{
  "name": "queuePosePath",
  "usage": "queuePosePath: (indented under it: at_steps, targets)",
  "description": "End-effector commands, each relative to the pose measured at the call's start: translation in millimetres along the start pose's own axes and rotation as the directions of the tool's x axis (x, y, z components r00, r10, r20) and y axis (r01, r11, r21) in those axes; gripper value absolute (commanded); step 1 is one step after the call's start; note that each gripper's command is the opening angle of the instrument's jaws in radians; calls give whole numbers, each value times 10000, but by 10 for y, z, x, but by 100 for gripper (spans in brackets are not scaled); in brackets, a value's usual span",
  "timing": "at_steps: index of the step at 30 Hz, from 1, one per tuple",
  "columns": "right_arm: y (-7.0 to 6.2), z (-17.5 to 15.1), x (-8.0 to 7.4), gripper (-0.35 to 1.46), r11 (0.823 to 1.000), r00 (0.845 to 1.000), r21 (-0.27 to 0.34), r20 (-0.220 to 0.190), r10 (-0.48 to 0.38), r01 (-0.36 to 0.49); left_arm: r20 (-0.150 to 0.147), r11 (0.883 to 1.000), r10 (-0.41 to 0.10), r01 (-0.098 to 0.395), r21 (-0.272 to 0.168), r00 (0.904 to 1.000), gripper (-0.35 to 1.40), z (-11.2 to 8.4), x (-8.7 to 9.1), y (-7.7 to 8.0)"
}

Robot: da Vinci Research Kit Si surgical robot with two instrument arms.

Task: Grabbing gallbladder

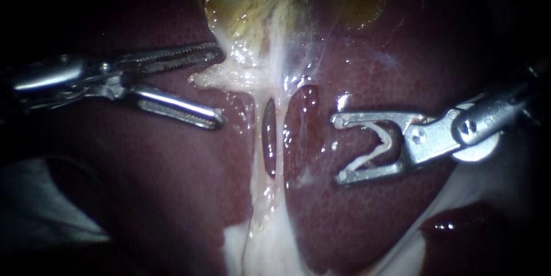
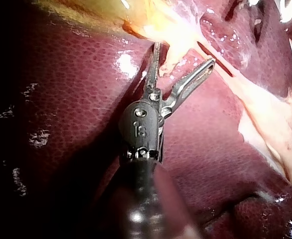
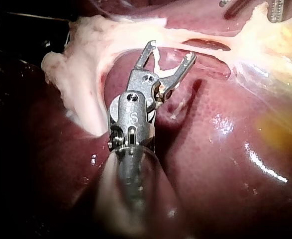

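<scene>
The yellowish gallbladder [image 1: 252, 6] lies at the top centre on the dark red liver [image 1: 172, 184]. Below it, pale tissue narrows into thin strands [image 1: 279, 132] with a dark slit between them. My left instrument [image 1: 220, 85] comes in from the left with its jaws open; the pale flap [image 1: 221, 76] at the gallbladder's lower end lies between the jaw tips, beside the toothed upper jaw. The left wrist view shows the same open jaws [image 2: 184, 54] astride that flap [image 2: 174, 56]. My right instrument [image 1: 338, 148] stands open over the liver, right of the strands, with a white V-shaped clip loaded between its jaws [image 3: 171, 50].
Pale fatty tissue [image 1: 270, 247] spreads below the strands toward the lower edge. A greyish sheet [image 1: 40, 207] lies at the lower left. Wet highlights dot the liver. In the right wrist view a thick pale lump [image 3: 81, 64] lies beside the instrument.
</scene>
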Motion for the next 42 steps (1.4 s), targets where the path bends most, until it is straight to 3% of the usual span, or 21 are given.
queuePosePath:
  at_steps: [1, 6, 13, 19, 23, 34, 42]
  targets:
    - [0, 0, 0, 50, 10000, 10000, 3, 0, -2, 2, 85, 10000, -61, 61, 1, 9999, 54, 0, -2, 0]
    - [0, 0, 0, 50, 10000, 10000, 3, 0, -2, 2, 217, 9998, -205, 205, 11, 9996, 32, -1, -6, 0]
    - [0, 0, 0, 50, 10000, 10000, 4, 0, -3, 3, 324, 9993, -372, 372, 8, 9988, -15, -7, -5, -1]
    - [0, 0, 0, 50, 10000, 10000, 3, 0, -3, 3, 346, 9991, -424, 426, -43, 9985, -30, -15, 4, 1]
    - [0, 0, 0, 50, 10000, 10000, 4, -1, -3, 3, 349, 9989, -475, 476, -36, 9983, -35, -22, 13, 7]
    - [0, 0, 0, 50, 10000, 10000, 3, 0, -3, 3, 456, 9907, -1353, 1358, -70, 9898, -35, -63, 53, 29]
    - [0, 0, 0, 50, 10000, 10000, 3, 0, -3, 3, 429, 9882, -1533, 1530, 105, 9872, -35, -100, 82, 18]
